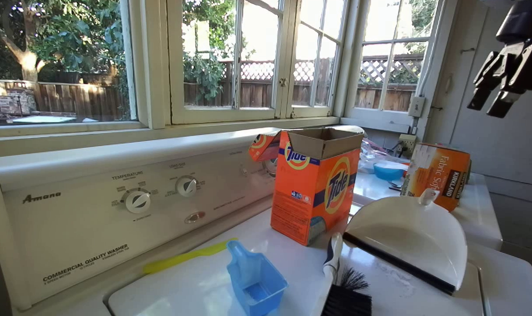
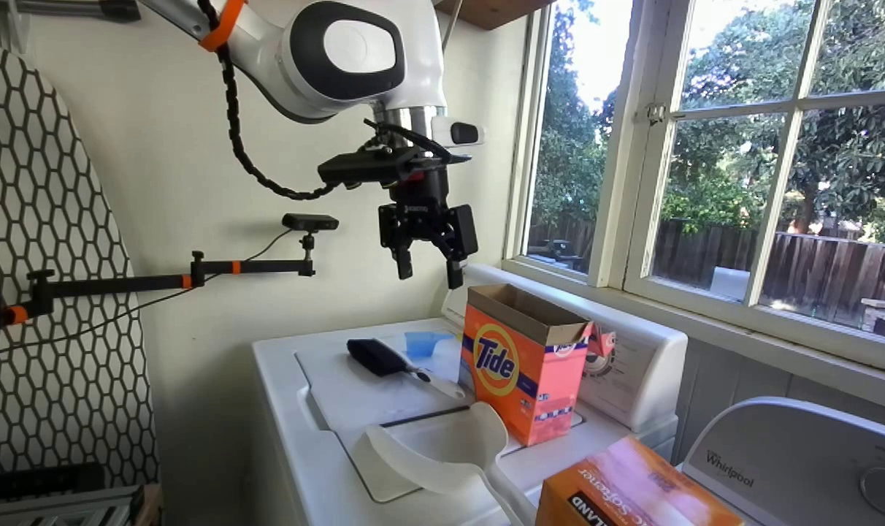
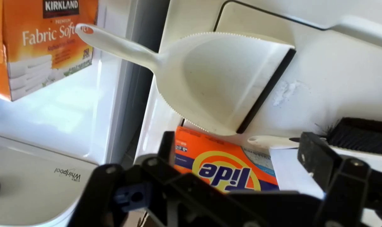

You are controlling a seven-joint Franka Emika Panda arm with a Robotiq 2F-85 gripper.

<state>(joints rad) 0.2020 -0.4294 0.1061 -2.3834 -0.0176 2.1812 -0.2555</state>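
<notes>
Jaws found spread, nothing pinched between them, pointing down well above the Amana washer (image 1: 191,285). Below, in the wrist view: the Tide box (image 3: 225,165), upright with its top open; the dustpan (image 3: 216,78), its handle reaching across the gap toward the Whirlpool machine (image 3: 36,192); and the hand brush (image 3: 361,135), its handle end just beside the dustpan's corner and the box. White residue (image 3: 285,91), apparently powder, lies just off the dustpan's black lip. Assessment: any descent is best made straight and slow, the spread held wide until level with the item. The tall box appears the chief obstruction; its cardboard would likely dent if knocked. The brush handle, slim and low, would demand close alignment and light contact.
</notes>
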